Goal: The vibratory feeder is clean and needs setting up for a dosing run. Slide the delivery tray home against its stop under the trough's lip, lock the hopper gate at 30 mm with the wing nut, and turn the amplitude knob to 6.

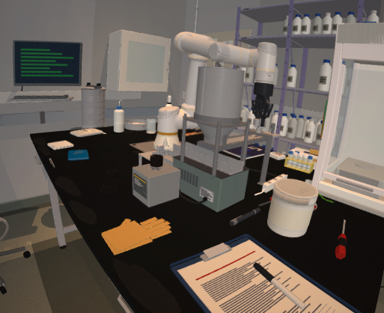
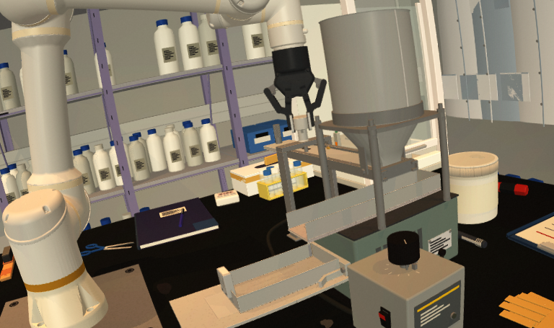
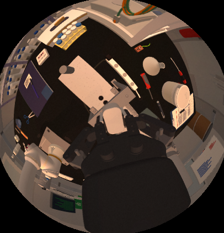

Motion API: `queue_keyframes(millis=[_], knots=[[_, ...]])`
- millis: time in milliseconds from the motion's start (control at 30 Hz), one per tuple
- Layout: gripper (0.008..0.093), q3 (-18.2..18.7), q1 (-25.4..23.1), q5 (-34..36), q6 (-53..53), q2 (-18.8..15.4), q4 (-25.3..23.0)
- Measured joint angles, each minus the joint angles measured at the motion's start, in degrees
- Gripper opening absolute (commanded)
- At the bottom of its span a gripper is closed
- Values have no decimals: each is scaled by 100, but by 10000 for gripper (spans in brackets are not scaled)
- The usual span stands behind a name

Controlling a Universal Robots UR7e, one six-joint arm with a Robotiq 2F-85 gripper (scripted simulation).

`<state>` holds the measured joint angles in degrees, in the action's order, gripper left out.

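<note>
The wing nut (image 2: 301, 125) (image 3: 114, 120) is partly covered by my fingers; it stands on the flat gate plate (image 2: 322, 153) (image 3: 88, 82) beside the grey hopper (image 2: 374, 71) (image 1: 218, 95). The gate's short grey handle post (image 2: 278, 133) (image 3: 66, 69) rises at the plate's far end. Below the hopper the trough (image 2: 363, 204) slopes down to its lip, and the delivery tray (image 2: 282, 278) sits on its base plate below and in front of that lip. The black amplitude knob (image 2: 403, 248) (image 1: 156, 161) tops the grey control box. My gripper (image 2: 300, 118) (image 3: 114, 122) (image 1: 262, 118) points straight down and is clamped on the wing nut.
The hopper wall and its frame posts (image 2: 322, 157) stand close to my gripper. Behind it runs a shelf of white bottles (image 2: 179, 145). On the bench lie a vial rack (image 2: 282, 182), a notebook (image 2: 175, 222), a white tub (image 2: 474, 186), a clipboard (image 1: 252, 278) and orange gloves (image 1: 136, 233).
</note>
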<state>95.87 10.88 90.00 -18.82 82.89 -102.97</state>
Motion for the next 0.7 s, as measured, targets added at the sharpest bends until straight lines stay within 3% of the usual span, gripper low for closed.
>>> queue_keyframes(millis=[700], knots=[[80,0,0,1,-532,0,0]])
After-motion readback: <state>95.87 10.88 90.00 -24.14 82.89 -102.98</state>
